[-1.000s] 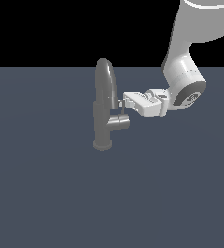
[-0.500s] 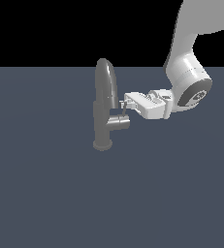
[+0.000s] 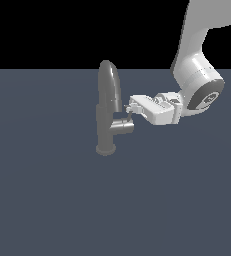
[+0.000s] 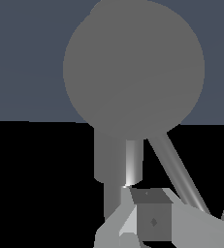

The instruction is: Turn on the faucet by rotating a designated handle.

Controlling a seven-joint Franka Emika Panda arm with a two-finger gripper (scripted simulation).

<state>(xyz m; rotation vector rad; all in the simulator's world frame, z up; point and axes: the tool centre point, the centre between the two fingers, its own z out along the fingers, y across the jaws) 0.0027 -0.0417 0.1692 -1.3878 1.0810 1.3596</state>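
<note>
The grey faucet point(image 3: 107, 107) stands on its round base with a tall arched spout. A short side stub point(image 3: 123, 127) points toward the exterior view's right. The thin handle point(image 3: 129, 118) rises from the stub's end. My white gripper point(image 3: 130, 107) reaches in from the exterior view's right, its tips at the handle's upper end, close beside the spout. In the wrist view the stub's round end point(image 4: 133, 68) fills the frame, and the handle point(image 4: 174, 167) runs as a slanted stick between my two fingers point(image 4: 152, 220). The gripper point(image 4: 179, 198) looks open, with a gap on either side of the stick.
A flat dark blue-grey floor point(image 3: 47, 200) spreads around the faucet base point(image 3: 106, 149). My white arm point(image 3: 197, 85) comes down from the upper part of the exterior view's right. Nothing else stands nearby.
My hand has dropped slightly and shifted a little toward the exterior view's right, bringing the fingertips down onto the handle's top. The faucet looks unmoved, but the handle has tilted a little toward the exterior view's right.
</note>
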